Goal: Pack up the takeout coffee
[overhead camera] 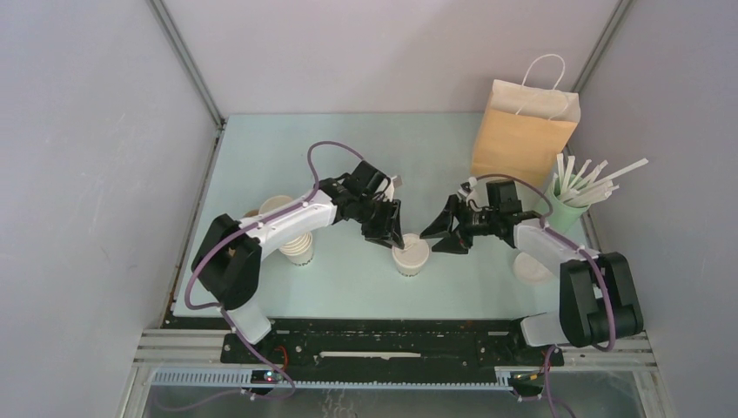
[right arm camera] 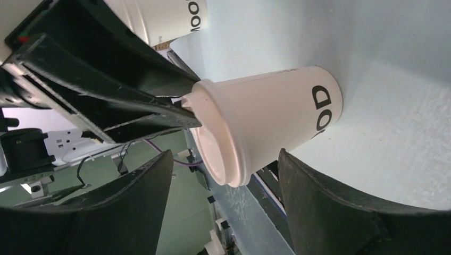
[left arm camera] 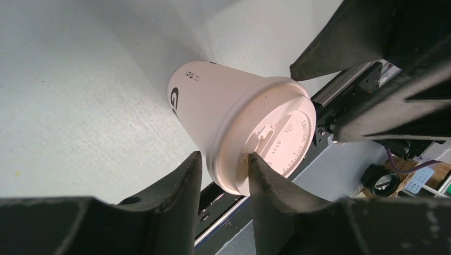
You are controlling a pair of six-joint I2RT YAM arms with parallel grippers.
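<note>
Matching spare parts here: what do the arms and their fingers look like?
The left arm and right arm are white shells with black joints, each trailing a purple cable. Left gripper and right gripper are black, with wedge-shaped matte fingers.

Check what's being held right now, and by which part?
The left gripper is at the takeout coffee's lid rim, partly open, holding nothing. The right gripper straddles it, open, holding nothing.

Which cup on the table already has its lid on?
The single cup at table centre, white lid fitted; the stacked cups at far left are open-topped.
</note>
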